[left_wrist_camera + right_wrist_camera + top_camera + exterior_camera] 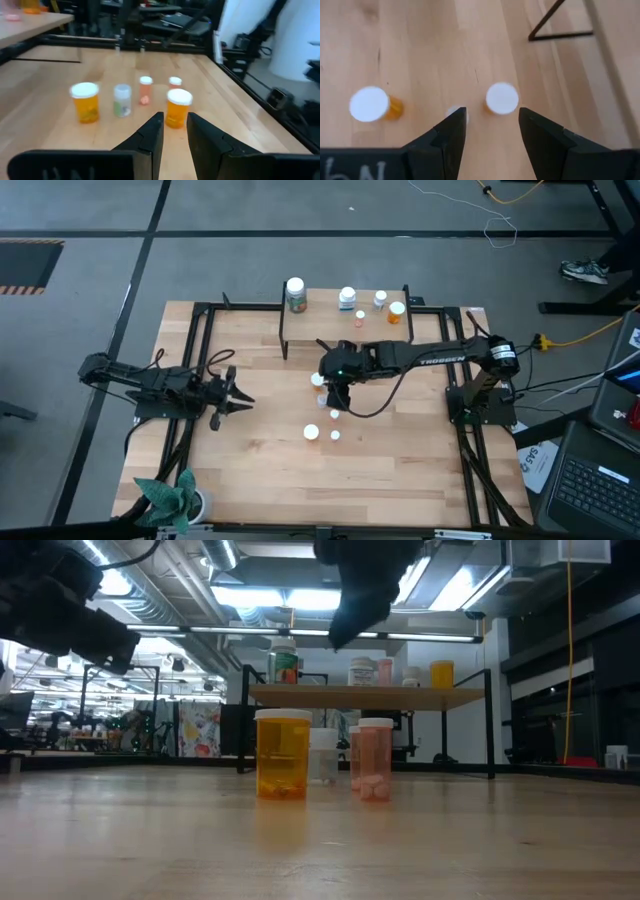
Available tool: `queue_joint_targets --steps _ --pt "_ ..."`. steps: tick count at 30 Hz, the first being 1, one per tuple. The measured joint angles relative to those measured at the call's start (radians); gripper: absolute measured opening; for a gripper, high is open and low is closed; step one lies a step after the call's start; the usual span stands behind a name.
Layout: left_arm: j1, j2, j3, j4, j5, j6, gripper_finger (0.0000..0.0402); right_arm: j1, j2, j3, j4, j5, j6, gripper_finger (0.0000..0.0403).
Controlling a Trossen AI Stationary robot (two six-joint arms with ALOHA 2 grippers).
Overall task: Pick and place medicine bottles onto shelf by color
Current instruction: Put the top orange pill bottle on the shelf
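Right end effector [487,132] poised above loose medicine bottles [322,425] on worktop [400,470], jaws parted narrowly, empty, lined up for a pick. Five bottles already on shelf [330,325]. Left end effector [232,392] slightly open, parked aside.

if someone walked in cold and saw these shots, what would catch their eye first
Probably the right arm stretched out over the middle of the table, its right gripper open and empty, pointing down above white-capped medicine bottles standing on the tabletop. Next, the shelf at the table's far edge, already carrying a green-labelled bottle at its left end and smaller bottles toward its right. The left gripper waits slightly open at the table's left side.
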Motion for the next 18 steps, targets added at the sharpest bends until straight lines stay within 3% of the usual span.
queue_joint_targets --steps 4,12,18 --pt "0.000 0.001 0.000 -0.009 0.049 0.014 0.0080 0.000 0.000 -0.046 0.025 0.000 0.012 0.0185" --pt "0.000 0.001 0.000 0.010 -0.067 0.021 0.0080 0.000 0.000 -0.126 0.124 -0.001 -0.068 0.0185" --pt "0.000 0.001 0.000 0.011 -0.077 0.021 0.0080 0.000 0.000 -0.181 0.256 -0.001 -0.119 0.0185"
